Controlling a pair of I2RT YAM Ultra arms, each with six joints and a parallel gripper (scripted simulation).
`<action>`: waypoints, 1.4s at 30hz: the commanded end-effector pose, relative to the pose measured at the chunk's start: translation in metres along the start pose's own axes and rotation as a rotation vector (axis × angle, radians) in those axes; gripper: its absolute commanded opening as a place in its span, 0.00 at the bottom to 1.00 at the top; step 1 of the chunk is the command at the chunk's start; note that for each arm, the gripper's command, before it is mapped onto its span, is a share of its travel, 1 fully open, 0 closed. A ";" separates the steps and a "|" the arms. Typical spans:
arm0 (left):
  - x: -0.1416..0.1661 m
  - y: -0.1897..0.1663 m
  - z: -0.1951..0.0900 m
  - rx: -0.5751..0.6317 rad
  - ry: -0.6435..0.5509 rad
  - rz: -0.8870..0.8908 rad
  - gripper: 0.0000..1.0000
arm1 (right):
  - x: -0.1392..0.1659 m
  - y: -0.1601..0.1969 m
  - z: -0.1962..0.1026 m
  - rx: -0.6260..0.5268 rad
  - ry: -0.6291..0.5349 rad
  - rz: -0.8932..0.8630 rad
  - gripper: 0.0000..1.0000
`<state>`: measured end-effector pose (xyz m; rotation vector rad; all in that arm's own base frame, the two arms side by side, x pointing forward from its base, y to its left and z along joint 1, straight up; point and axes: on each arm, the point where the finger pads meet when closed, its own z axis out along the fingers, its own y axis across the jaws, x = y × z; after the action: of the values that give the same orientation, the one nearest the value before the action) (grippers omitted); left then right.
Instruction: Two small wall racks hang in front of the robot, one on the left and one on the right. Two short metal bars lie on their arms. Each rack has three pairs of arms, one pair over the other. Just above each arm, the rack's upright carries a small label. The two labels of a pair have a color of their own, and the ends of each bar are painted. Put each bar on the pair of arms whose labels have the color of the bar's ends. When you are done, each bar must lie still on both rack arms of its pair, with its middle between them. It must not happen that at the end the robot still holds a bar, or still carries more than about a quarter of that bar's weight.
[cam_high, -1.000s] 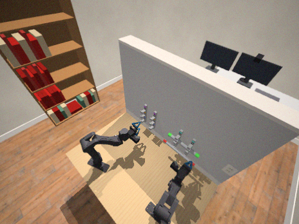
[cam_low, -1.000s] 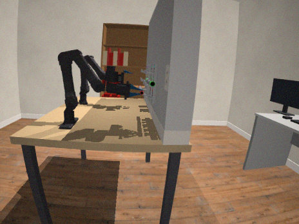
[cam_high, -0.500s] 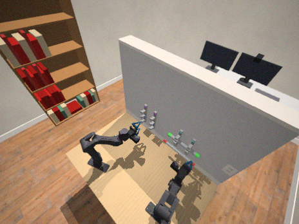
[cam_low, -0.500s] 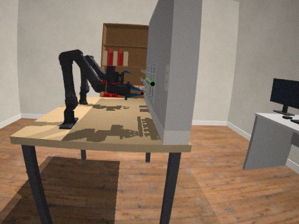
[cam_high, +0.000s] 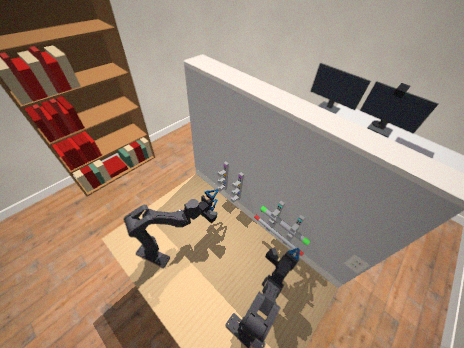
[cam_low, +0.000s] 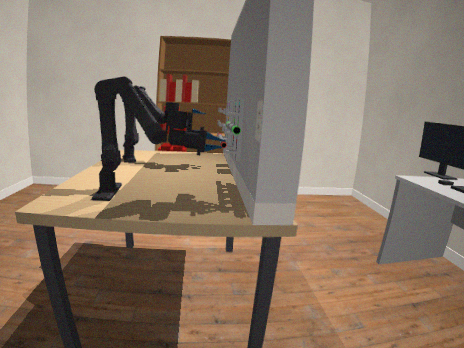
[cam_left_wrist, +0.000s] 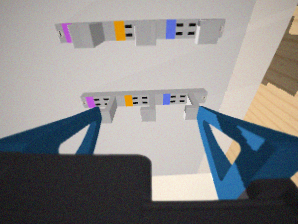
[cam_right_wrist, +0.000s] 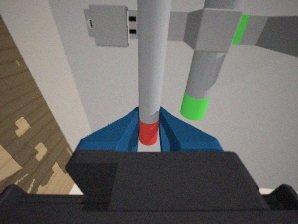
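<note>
Pale walls are edged with white baseboards above a wood-plank floor (cam_high: 45, 245) (cam_low: 210, 290) — a brown bookcase (cam_high: 105, 30) (cam_low: 195, 39) is filled partly with books, and twin monitors (cam_high: 340, 85) are set on a white desk (cam_high: 445, 142) (cam_low: 415, 220).

high top view, low tabletop-side exterior, close wrist views, top and exterior sharing both arms
</note>
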<state>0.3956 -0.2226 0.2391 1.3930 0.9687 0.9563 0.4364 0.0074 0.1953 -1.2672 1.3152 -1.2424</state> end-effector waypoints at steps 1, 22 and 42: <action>0.003 0.013 -0.004 -0.036 -0.001 -0.022 1.00 | -0.002 -0.031 0.007 0.091 -0.007 0.033 0.00; 0.003 0.013 -0.004 -0.036 -0.001 -0.022 1.00 | -0.002 -0.033 0.023 0.091 -0.007 0.033 0.00; 0.003 0.013 -0.004 -0.036 -0.001 -0.022 1.00 | 0.002 -0.034 0.037 0.090 -0.007 0.033 0.00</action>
<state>0.3956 -0.2226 0.2391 1.3930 0.9687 0.9563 0.4669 0.0066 0.1962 -1.2680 1.3101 -1.2370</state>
